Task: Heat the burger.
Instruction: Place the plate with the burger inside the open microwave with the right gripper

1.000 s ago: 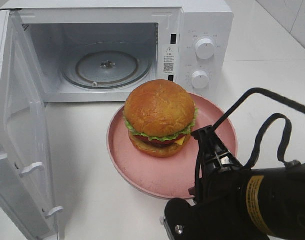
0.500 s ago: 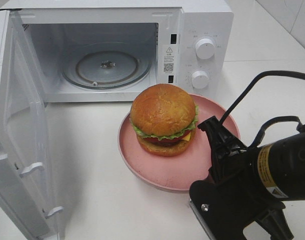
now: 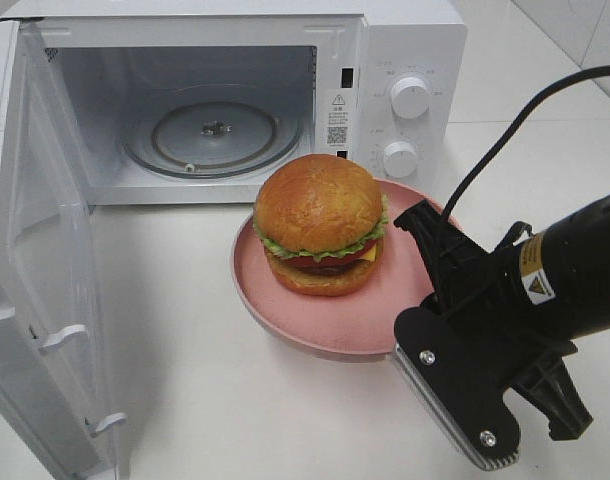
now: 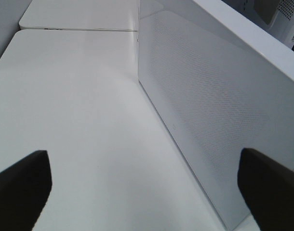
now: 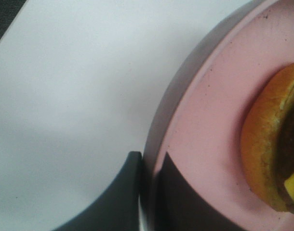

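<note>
Your right tool (image 5: 148, 166) clamped on plate (image 3: 315, 335) rim — burger (image 3: 320, 222) on plate, just ahead of tool. Microwave (image 3: 405, 60) door (image 3: 25, 250) open, burger not inside yet. Your left tool (image 4: 147, 187) wide open, holding nothing. Left to do — load, shut door, start.

Microwave (image 3: 405, 60) cavity open, only glass turntable (image 3: 255, 140) inside; front approach free over bare tabletop (image 3: 185, 300). Door (image 3: 35, 300) swung wide on microwave's left blocks that side. Plate (image 3: 315, 330) w/ burger (image 3: 320, 222) sits just in front of ctrl panel, right gripper (image 5: 147, 192) & arm crowding beyond.
</note>
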Tool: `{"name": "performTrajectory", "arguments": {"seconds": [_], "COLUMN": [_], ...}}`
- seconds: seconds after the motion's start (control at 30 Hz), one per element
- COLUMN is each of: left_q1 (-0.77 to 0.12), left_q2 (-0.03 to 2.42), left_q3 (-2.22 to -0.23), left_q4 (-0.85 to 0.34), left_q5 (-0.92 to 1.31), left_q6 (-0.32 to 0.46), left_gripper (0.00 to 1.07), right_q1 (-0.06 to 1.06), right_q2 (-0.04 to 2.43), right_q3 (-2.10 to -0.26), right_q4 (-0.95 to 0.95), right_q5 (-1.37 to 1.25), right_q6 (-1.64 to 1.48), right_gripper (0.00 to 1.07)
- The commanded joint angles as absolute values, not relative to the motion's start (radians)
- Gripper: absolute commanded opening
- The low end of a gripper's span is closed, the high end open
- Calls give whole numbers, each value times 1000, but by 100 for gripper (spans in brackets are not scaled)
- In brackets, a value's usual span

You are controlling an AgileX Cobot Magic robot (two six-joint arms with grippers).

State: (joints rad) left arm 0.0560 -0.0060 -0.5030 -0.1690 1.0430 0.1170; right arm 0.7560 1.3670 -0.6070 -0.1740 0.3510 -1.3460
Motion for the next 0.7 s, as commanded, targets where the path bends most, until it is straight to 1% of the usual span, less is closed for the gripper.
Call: {"name": "performTrajectory", "arguments": {"seconds": [0.03, 0.47, 0.7], "left_q1": [49, 49, 49], "left_q2": [-24, -24, -24], "left_q3": [-500, -500, -500], "left_q4": [-174, -174, -174], "left_q5": [1036, 1036, 1036], "left_q6": [119, 119, 119], "left_gripper": [98, 98, 98], "right_q1": [736, 737, 769], "right_q2": [1384, 1476, 1517], "right_q3": [-646, -785, -845], "right_q4": [-141, -138, -122], "right_q5": [342, 341, 331], "right_q6": [-1395, -1395, -1391], "right_gripper": [0, 0, 0]}}
